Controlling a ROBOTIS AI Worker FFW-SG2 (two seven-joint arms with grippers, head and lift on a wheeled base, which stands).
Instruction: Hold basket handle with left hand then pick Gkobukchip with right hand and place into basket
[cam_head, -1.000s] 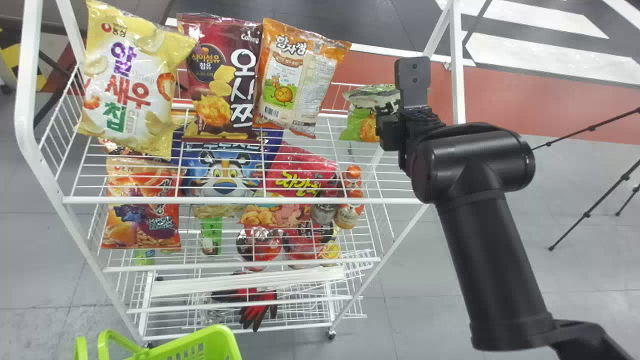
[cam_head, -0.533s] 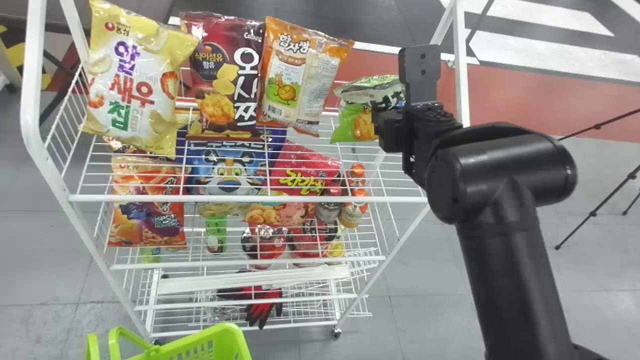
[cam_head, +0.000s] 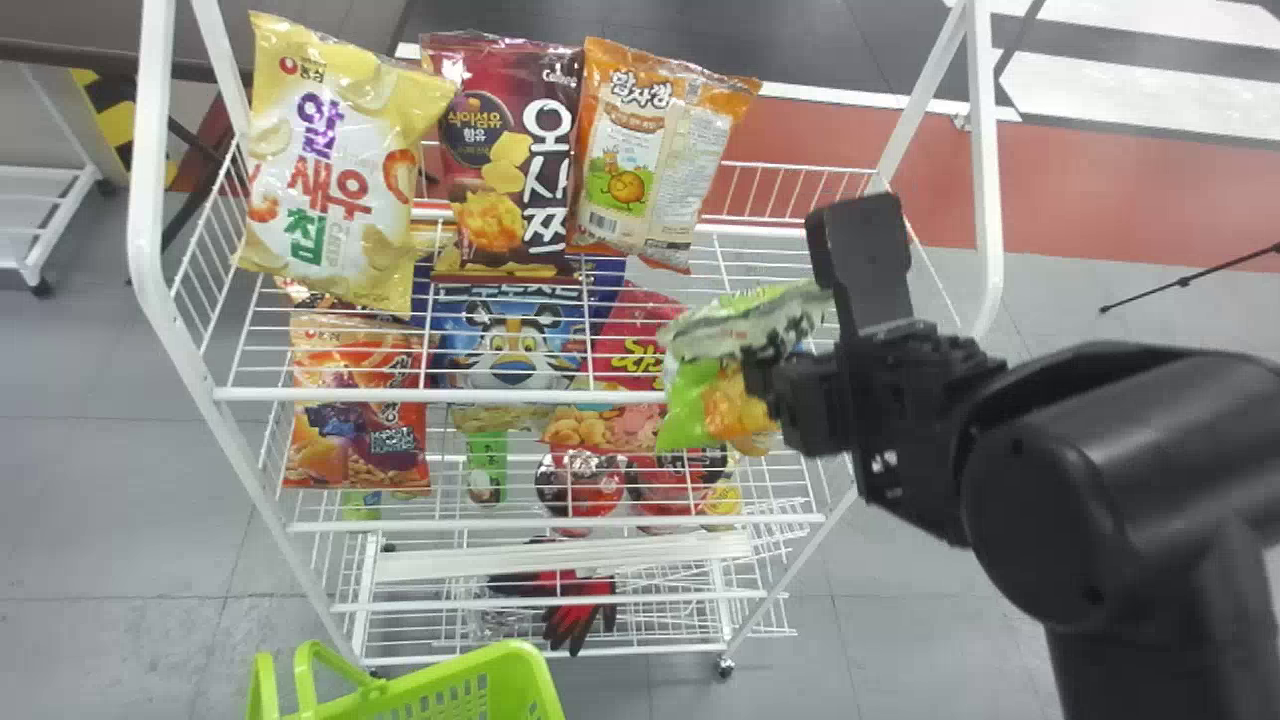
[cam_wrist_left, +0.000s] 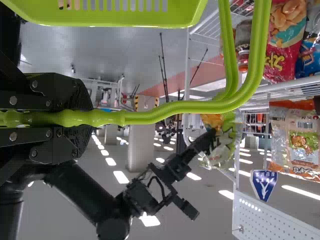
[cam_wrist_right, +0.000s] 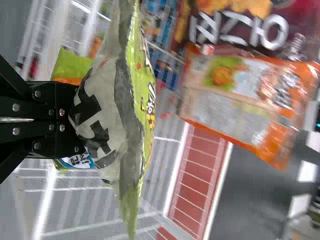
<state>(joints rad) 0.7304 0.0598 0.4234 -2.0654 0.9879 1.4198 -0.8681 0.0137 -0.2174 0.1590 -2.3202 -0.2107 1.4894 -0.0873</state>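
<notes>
Evidently we have the crinkly green-and-grey snack bag (cam_head: 684, 400) pinched in our flat-fingered black right claw (cam_wrist_right: 79, 120), while our left claw (cam_wrist_left: 82, 117) grips the bright green tubular handle (cam_wrist_left: 200, 106). The slotted green plastic basket (cam_head: 532, 680) sits low and to the right claw's left, so cutting across too early could snag the bag on the white wire rack (cam_head: 250, 394) beside that claw — and the slick film might then slip free.
</notes>
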